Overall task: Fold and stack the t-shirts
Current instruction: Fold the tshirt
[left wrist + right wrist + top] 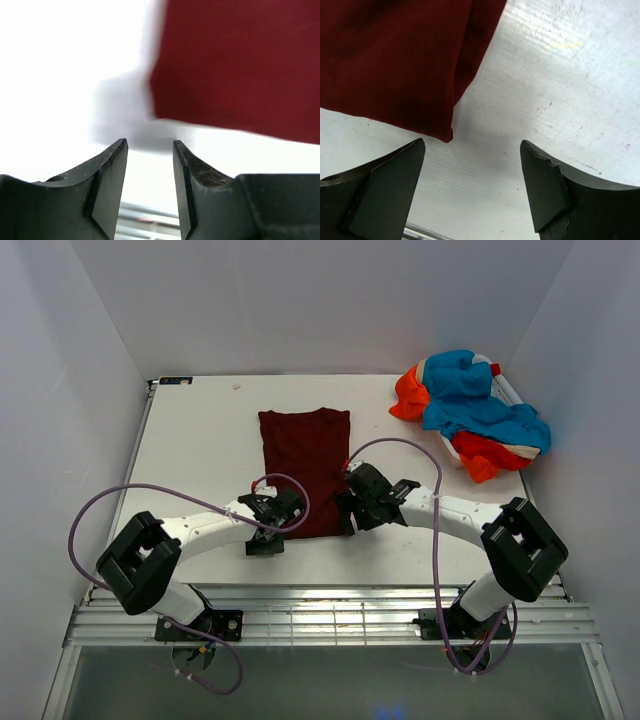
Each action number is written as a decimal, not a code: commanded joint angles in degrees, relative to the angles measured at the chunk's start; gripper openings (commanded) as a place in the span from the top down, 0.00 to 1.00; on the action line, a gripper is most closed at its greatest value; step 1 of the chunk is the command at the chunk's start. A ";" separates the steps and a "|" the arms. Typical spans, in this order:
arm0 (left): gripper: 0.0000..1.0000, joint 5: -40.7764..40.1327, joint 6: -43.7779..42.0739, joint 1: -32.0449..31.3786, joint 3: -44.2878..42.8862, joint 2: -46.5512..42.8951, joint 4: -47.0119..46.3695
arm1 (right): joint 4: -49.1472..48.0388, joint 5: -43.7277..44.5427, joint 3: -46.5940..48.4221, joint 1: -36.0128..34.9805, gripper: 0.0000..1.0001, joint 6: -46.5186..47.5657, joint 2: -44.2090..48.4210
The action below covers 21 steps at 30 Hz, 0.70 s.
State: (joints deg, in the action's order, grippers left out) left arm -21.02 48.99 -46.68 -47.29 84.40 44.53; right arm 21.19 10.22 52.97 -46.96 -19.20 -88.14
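Folding the maroon t-shirt point(305, 455), I am holding my left tool point(150, 150) and right tool point(472, 142) released, needing fresh hem-corner grips next.

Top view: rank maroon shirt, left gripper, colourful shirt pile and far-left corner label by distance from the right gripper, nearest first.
1. maroon shirt: right beside the right gripper, on its left.
2. left gripper: further left, at the shirt's other near corner.
3. colourful shirt pile: far-right corner of the table.
4. corner label: far-left corner.
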 commanded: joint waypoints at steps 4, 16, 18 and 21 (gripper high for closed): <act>0.47 -1.04 3.74 -0.17 2.20 -3.80 0.30 | -4.23 -0.73 0.03 -1.29 0.17 -4.53 0.25; 0.47 -4.30 2.51 0.09 2.11 -9.25 -2.60 | -4.75 -0.55 2.93 -1.91 0.17 -6.20 -2.56; 0.47 -4.04 2.51 0.35 3.07 -9.69 -3.83 | -4.84 -0.90 3.10 -1.99 0.17 -6.29 -3.35; 0.47 -3.77 2.25 1.14 5.53 -9.87 -7.08 | -5.28 -1.08 3.19 -2.08 0.18 -6.64 -4.41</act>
State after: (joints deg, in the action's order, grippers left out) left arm -23.59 51.46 -46.41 -43.92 76.12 40.86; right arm 17.52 9.65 54.26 -48.56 -24.71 -91.46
